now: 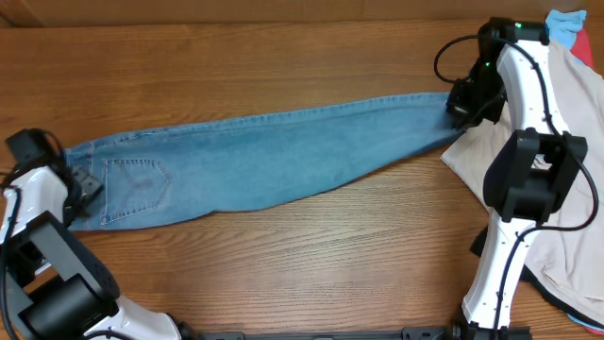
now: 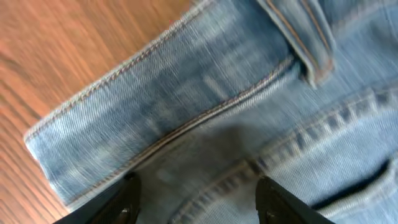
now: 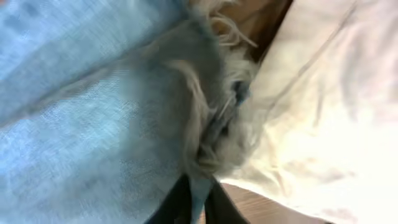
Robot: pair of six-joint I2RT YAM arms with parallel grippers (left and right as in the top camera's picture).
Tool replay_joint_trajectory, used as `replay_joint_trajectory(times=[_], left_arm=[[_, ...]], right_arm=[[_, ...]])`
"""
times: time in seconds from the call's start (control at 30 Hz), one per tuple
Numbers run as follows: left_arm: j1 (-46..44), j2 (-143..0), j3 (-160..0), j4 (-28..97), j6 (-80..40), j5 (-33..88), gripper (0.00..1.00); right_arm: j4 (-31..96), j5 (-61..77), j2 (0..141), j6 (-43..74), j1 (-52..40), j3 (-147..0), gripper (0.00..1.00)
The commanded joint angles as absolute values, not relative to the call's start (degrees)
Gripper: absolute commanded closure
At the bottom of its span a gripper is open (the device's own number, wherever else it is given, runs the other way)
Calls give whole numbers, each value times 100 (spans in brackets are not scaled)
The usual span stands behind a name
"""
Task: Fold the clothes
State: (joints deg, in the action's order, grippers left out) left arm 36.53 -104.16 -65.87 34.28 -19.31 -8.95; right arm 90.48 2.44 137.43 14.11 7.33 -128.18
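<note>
right gripper (image 3: pixel 198 202) pinching jeans (image 1: pixel 274 156) hem | left gripper (image 2: pixel 198 202) agape over waistband | beige garment (image 3: pixel 323 112) abutting hem

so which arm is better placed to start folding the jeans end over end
Right: the right hand is shut on the jeans' frayed hem; the left hand hangs open over the waistband.

The wooden table (image 1: pixel 283 246) carries flat jeans (image 1: pixel 283 151) — beside them, a beige garment (image 1: pixel 590 94).
</note>
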Motion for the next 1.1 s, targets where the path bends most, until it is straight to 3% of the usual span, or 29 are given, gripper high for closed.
replay_joint_trajectory(times=[0.0,0.17,0.37,0.57,0.7,0.9,0.93,1.07], left_arm=[[4036,-10495,-6525,3387,-1852,-467,40],[4001,-10495,-6525,3527,-1616,-143,41],[3896,-10495,-6525,3640,-1581,-143,41],[3896,-10495,-6525,3638,-1588,-139,40],[3896,-10495,-6525,3649,-1586,-141,41],[3896,-10495,-6525,3660,-1588,-139,41],[3896,-10495,-6525,3662,-1590,-139,41],[3896,-10495,-6525,3664,-1588,-139,40]], right_arm=[[8748,-89,13502,1496,637,-12835,81],[8167,-104,13502,1476,685,-12835,78],[8558,-165,13502,1476,864,-12825,62],[8875,99,13557,1175,1026,-12733,62],[8468,222,13557,910,1024,-12339,56],[7437,456,13557,770,1020,-11443,55],[7109,779,13557,548,1020,-11203,57],[6921,910,13533,447,1020,-11161,96]])
